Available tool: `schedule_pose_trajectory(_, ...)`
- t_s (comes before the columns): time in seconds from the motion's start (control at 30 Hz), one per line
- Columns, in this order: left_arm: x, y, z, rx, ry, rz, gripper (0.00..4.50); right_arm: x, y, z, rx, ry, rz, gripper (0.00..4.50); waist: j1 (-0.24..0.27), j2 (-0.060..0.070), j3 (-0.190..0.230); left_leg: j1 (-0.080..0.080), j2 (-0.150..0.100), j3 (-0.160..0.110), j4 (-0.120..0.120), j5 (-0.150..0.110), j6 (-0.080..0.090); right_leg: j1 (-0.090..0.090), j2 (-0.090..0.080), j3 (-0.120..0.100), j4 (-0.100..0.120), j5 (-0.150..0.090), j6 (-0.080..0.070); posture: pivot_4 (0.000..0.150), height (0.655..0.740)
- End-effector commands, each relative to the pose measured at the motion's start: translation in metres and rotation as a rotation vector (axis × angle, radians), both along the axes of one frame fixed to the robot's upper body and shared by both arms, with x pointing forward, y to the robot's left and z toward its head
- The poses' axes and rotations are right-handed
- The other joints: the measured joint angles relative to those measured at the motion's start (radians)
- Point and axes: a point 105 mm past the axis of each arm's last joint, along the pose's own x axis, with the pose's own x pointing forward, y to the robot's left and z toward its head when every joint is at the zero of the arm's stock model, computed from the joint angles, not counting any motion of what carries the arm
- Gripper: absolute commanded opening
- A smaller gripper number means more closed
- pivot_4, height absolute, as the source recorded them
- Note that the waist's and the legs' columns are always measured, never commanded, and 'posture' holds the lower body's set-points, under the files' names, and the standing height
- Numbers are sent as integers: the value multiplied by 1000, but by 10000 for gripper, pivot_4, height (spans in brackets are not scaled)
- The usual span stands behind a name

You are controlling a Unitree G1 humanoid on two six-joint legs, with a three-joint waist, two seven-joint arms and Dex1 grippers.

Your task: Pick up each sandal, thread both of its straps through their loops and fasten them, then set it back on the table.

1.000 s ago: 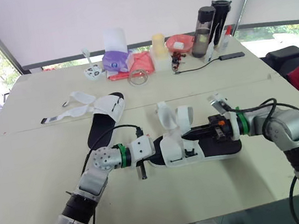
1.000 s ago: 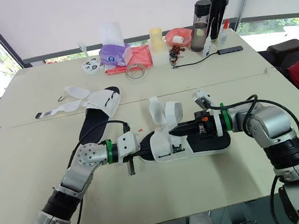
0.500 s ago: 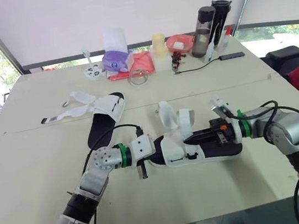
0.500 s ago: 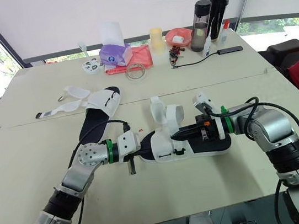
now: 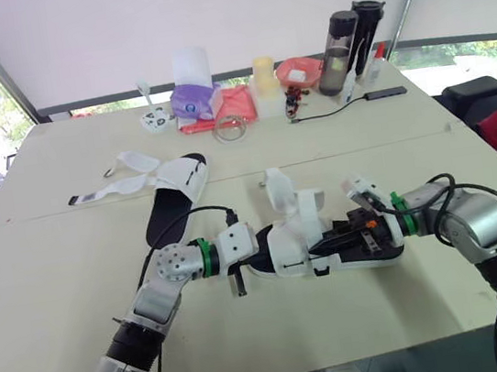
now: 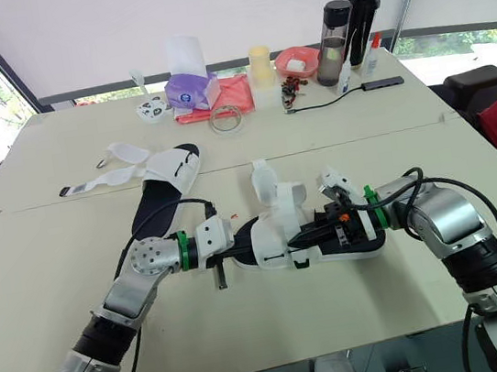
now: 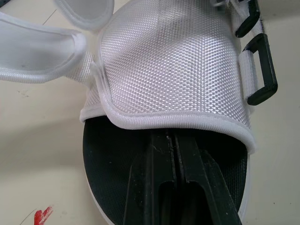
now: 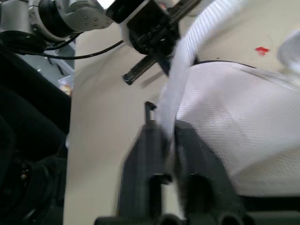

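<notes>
The right pincer [image 5: 317,249], just opening on a strap [image 5: 309,211] of the sandal [image 5: 285,247], has dipped across the upper toward its loops [image 7: 260,70], so threading looks close, while the closed left pincer [image 7: 174,146] pins the toe to the bench [image 5: 56,268].

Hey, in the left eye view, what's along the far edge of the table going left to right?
White controller, purple tissue box, yellow cup, red bowl, grey bottle, black bottle.

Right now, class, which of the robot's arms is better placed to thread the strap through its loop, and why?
Right. Its jaws are just opening on the white strap, close to the black loops on the sandal. The left jaws lie shut on the sole at the toe end, seemingly steadying it.
</notes>
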Motion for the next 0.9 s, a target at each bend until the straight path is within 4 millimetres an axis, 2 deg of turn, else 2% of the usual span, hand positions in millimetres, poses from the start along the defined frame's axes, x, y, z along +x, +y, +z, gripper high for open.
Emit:
schedule_pose_trajectory(0.03,5,7,-7,14,22,49,0,9,-10,21,58,-78,-102,23056,0,0,0,0,0,0,0,0,0,0,0,0,0,0,0,1500,7400)
schedule_pose_trajectory(0.1,5,6,-7,12,22,46,0,8,-17,32,97,-102,-171,33533,0,0,0,0,0,0,0,0,0,0,0,0,0,0,0,1500,7400)
schedule_pose_trajectory(0.23,4,3,-6,9,21,27,0,-20,-33,37,152,-28,-275,33533,13,0,0,-1,0,-1,0,0,0,0,0,0,0,0,0,1500,7400)
schedule_pose_trajectory(0.33,3,2,-6,11,20,10,0,-49,-33,30,177,69,-297,33533,16,0,0,-1,0,0,-1,0,0,-1,-1,0,0,0,0,1500,7400)
schedule_pose_trajectory(0.47,4,1,-5,12,18,0,0,-65,-28,21,186,123,-325,33533,12,0,0,-1,0,1,-1,0,0,-1,-1,0,0,-1,-2,1500,7400)
schedule_pose_trajectory(0.57,5,0,-4,14,16,-8,0,-73,-20,10,190,157,-338,33533,15,0,0,0,0,1,0,0,0,0,-1,0,0,-2,-3,1500,7400)
schedule_pose_trajectory(0.7,7,-2,-3,16,6,-21,0,-72,-16,-18,173,194,-397,33533,19,0,0,0,0,1,0,0,0,0,-1,0,0,-2,-2,1500,7400)
schedule_pose_trajectory(0.9,10,-2,-1,16,-3,-23,0,-71,-17,-33,163,211,-419,33533,23,0,0,0,0,1,0,0,0,0,0,0,0,-1,-2,1500,7400)
